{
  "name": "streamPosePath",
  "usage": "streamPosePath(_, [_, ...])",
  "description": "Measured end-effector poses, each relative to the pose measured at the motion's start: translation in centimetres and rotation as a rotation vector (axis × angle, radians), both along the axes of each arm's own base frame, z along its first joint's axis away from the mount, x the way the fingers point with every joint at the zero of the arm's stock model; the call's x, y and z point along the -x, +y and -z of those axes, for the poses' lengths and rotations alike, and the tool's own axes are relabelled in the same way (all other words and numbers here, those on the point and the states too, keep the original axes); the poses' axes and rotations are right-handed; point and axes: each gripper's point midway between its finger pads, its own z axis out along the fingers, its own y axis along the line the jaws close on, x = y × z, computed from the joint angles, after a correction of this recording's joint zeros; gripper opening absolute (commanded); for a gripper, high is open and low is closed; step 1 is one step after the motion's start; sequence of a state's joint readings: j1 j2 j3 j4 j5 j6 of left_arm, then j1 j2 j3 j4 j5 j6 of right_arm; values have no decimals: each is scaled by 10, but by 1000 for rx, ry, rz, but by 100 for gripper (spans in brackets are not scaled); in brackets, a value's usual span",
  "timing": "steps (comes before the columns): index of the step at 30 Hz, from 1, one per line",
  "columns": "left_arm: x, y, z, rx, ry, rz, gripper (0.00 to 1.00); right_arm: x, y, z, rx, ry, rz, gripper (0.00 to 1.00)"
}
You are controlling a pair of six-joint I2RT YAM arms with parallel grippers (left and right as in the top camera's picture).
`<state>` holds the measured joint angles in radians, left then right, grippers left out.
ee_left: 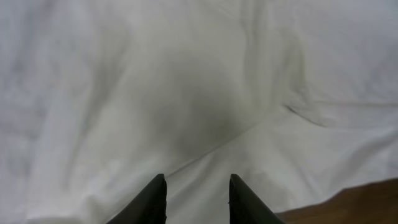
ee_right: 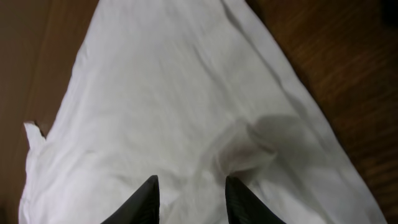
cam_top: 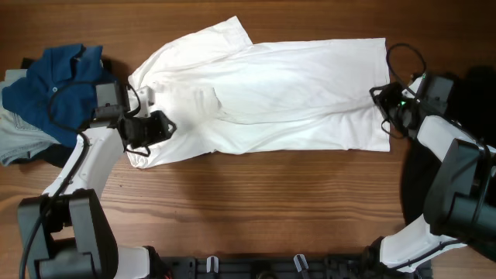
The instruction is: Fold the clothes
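Observation:
The clothes are a large white shirt lying flat and crosswise on the wooden table, with one sleeve sticking out at the top. My left gripper hovers over the shirt's left end near the lower edge. In the left wrist view it is open, with white cloth showing in the gap. My right gripper is at the shirt's right edge. The right wrist view shows it open over the cloth, beside a small raised wrinkle.
A dark blue polo shirt lies bunched at the far left on a pale grey garment. A black heap sits at the right edge behind my right arm. Bare wood runs along the near side.

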<state>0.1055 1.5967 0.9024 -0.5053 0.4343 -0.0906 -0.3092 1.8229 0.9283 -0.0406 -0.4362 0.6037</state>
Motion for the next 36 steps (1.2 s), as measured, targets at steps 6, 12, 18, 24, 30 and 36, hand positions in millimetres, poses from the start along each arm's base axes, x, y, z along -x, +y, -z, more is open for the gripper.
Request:
streamPosePath(6, [-5, -86, -15, -28, -164, 353, 55, 27, 13, -38, 31, 5, -92, 39])
streamPosePath(12, [-4, -122, 1, -219, -225, 499, 55, 41, 19, -54, 40, 10, -121, 40])
streamPosePath(18, [-31, -120, 28, -287, -269, 475, 47, 46, 20, -50, 31, 36, -123, 40])
streamPosePath(24, [-43, -121, 41, -304, -298, 473, 35, 48, 21, -49, 27, 45, -123, 40])
streamPosePath(30, [-55, -125, 43, -304, -343, 463, 4, 50, 22, -48, 23, 56, -123, 40])
streamPosePath(36, [-60, -122, 50, -315, -341, 438, 4, 51, 22, -47, 21, 63, -123, 40])
